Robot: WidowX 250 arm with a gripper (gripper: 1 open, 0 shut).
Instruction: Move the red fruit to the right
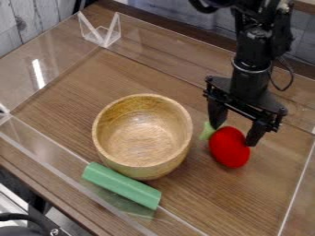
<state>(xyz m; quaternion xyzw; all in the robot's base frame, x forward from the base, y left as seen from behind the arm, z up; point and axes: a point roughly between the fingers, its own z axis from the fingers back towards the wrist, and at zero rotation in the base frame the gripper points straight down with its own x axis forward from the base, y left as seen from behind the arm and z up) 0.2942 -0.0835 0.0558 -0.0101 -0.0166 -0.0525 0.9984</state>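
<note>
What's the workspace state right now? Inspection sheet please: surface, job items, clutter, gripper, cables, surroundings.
Surface: wooden table with clear walls along its edges.
Job's things: red fruit rests on the table, right of the wooden bowl, apart from it.
Clutter: wooden bowl, upright and empty; long green block lying in front of it; clear folded stand at the back left.
Grippers: gripper points down, jaws open astride the fruit's top, not gripping.
Cables: dark cable along the arm.
Surroundings: pale planks at the back left; the rest is too cropped to tell.
</note>
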